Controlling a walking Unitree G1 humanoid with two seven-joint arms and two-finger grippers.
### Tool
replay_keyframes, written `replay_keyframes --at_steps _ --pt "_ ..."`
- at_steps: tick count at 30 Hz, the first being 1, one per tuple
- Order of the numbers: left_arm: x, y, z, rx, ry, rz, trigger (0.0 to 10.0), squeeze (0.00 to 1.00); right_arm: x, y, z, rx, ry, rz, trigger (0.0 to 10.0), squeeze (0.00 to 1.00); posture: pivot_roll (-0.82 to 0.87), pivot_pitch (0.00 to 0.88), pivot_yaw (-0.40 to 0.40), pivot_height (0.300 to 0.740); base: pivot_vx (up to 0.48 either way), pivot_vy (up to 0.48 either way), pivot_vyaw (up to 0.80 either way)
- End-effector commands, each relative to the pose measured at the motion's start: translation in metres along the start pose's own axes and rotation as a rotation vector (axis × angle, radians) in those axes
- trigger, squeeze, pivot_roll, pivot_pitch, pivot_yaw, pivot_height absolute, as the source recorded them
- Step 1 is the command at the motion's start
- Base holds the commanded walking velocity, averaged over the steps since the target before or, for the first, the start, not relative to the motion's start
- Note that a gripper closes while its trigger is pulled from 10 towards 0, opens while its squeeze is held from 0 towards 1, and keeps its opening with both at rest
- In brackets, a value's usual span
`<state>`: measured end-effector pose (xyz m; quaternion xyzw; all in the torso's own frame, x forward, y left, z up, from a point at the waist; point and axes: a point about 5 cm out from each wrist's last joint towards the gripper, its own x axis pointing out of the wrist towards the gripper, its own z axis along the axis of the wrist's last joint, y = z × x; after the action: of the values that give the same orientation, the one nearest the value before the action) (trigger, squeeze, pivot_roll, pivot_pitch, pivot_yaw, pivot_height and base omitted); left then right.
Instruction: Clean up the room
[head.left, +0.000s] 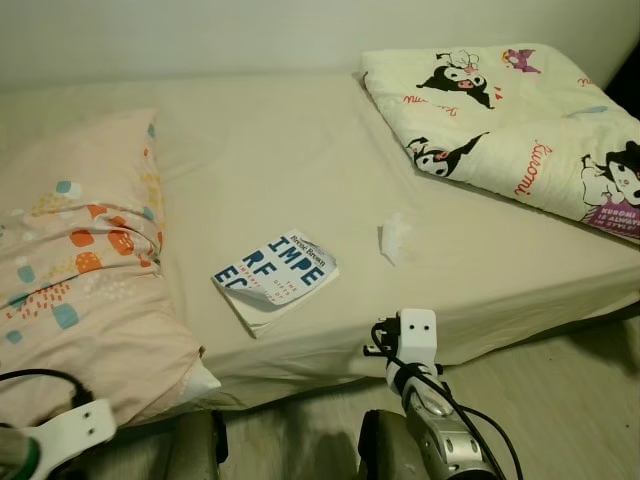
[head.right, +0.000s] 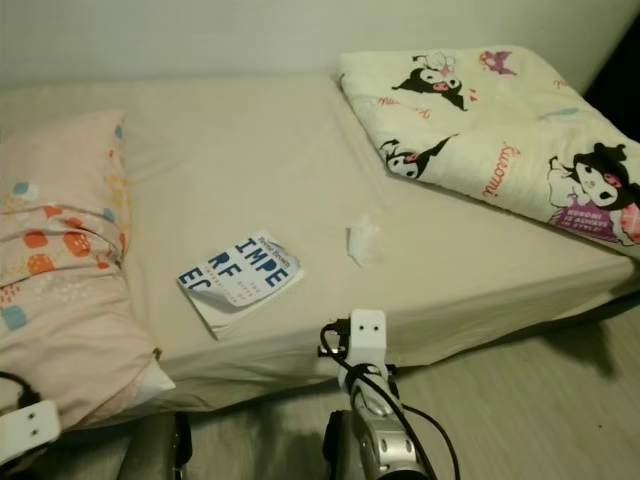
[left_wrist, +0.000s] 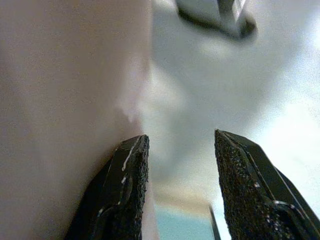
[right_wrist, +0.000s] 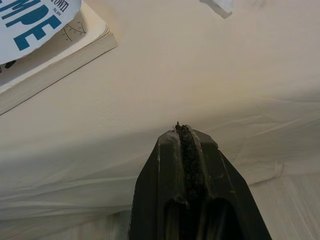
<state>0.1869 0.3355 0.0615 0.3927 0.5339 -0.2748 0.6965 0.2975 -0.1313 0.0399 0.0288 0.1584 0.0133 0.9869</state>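
A paperback book (head.left: 275, 280) with blue letters and a curled cover lies on the cream bed sheet (head.left: 290, 150) near the front edge. A small crumpled white tissue (head.left: 396, 238) sits to its right. My right arm (head.left: 430, 400) reaches up at the bed's front edge, below and between the two. In the right wrist view my right gripper (right_wrist: 180, 131) is shut on nothing, pointing at the sheet just short of the book (right_wrist: 45, 45) and the tissue (right_wrist: 220, 5). My left arm (head.left: 60, 435) hangs low beside the pillow, and my left gripper (left_wrist: 181, 136) is open.
A peach patterned pillow (head.left: 70, 260) covers the bed's left end. A folded cartoon-print blanket (head.left: 520, 120) lies at the far right. Pale wood floor (head.left: 560, 400) runs along the front of the bed. A wall stands behind the bed.
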Motion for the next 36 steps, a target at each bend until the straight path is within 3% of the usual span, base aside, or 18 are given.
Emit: replay_keyframes --at_steps 1,2,4,5,6,11,16,19,21,23,27,33,36 --pt "-0.002 -0.001 -0.015 0.007 0.089 -0.017 0.0 0.00 -0.001 0.000 -0.007 0.008 0.025 -0.008 10.0 0.00 0.22 0.080 -0.008 0.591 0.000 0.000 0.00" --pt "-0.005 0.003 -0.022 0.011 0.127 -0.007 0.0 0.00 -0.001 0.000 -0.008 0.009 0.026 -0.009 10.0 0.00 0.22 0.080 -0.008 0.591 0.000 0.000 0.00" --pt "-0.011 0.022 -0.037 0.015 0.199 0.122 0.0 0.00 -0.002 0.001 -0.009 0.011 0.027 -0.009 10.0 0.00 0.23 0.079 -0.003 0.591 0.000 0.000 0.00" --pt "-0.011 0.022 -0.037 0.015 0.199 0.122 0.0 0.00 -0.002 0.001 -0.009 0.011 0.027 -0.009 10.0 0.00 0.23 0.079 -0.003 0.591 0.000 0.000 0.00" --pt "-0.016 0.041 -0.043 0.008 0.235 0.278 0.0 0.00 -0.002 0.001 -0.009 0.012 0.028 -0.009 10.0 0.00 0.23 0.080 0.001 0.591 0.000 0.000 0.00" --pt "-0.014 0.052 -0.040 0.003 0.230 0.387 0.0 0.00 -0.002 0.002 -0.009 0.014 0.028 -0.010 10.0 0.00 0.24 0.079 0.001 0.591 0.000 0.000 0.00" --pt "-0.003 0.056 -0.024 -0.046 0.135 0.499 0.0 0.00 -0.002 0.002 -0.009 0.013 0.025 -0.013 10.0 0.00 0.23 0.079 0.007 0.591 0.000 0.000 0.00" --pt "-0.009 0.068 -0.017 -0.043 0.109 0.630 0.0 0.00 -0.002 0.001 -0.009 0.015 0.024 -0.019 10.0 0.00 0.23 0.079 0.007 0.591 0.000 0.000 0.00" --pt "-0.009 0.068 -0.017 -0.043 0.109 0.630 0.0 0.00 -0.002 0.001 -0.009 0.015 0.024 -0.019 10.0 0.00 0.23 0.079 0.007 0.591 0.000 0.000 0.00" --pt "-0.014 0.076 -0.018 -0.034 0.114 0.687 0.0 0.00 -0.002 0.001 -0.010 0.015 0.026 -0.019 10.0 0.00 0.23 0.079 0.007 0.591 0.000 0.000 0.00" --pt "-0.040 0.107 -0.025 -0.008 0.142 0.908 0.0 0.00 -0.002 0.003 -0.010 0.012 0.027 -0.014 10.0 0.00 0.23 0.083 0.004 0.591 0.000 0.000 0.00" --pt "-0.061 0.122 -0.038 -0.014 0.194 0.999 0.0 0.00 -0.002 0.002 -0.011 0.015 0.027 -0.020 10.0 0.00 0.23 0.083 0.004 0.591 0.000 0.000 0.00" --pt "-0.064 0.123 -0.041 -0.005 0.205 1.007 0.0 0.00 -0.003 0.002 -0.012 0.016 0.029 -0.020 10.0 0.00 0.24 0.083 0.005 0.591 0.000 0.000 0.00"
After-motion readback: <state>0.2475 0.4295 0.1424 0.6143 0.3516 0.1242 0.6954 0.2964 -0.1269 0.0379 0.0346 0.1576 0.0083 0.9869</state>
